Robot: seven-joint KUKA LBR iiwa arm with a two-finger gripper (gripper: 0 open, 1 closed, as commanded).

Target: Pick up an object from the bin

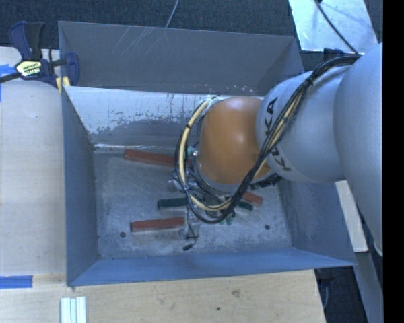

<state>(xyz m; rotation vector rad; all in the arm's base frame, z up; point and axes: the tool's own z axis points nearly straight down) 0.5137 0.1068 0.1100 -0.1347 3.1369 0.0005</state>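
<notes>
My gripper (pixel 189 235) reaches down into the middle of the bin floor, mostly hidden under the arm's orange cover. Its tip stands at the right end of a red-brown flat stick (pixel 156 225) that lies crosswise near the front wall. Just behind that, a dark green stick (pixel 171 203) lies on the floor and runs in under the gripper. Whether the tip touches either stick is not visible.
Another red-brown stick (pixel 148 157) lies at the back left of the bin floor. To the right of the gripper, a short red-brown piece (pixel 254 198) and a green bit (pixel 243 207) peek out. The arm and its cables cover the bin's right half.
</notes>
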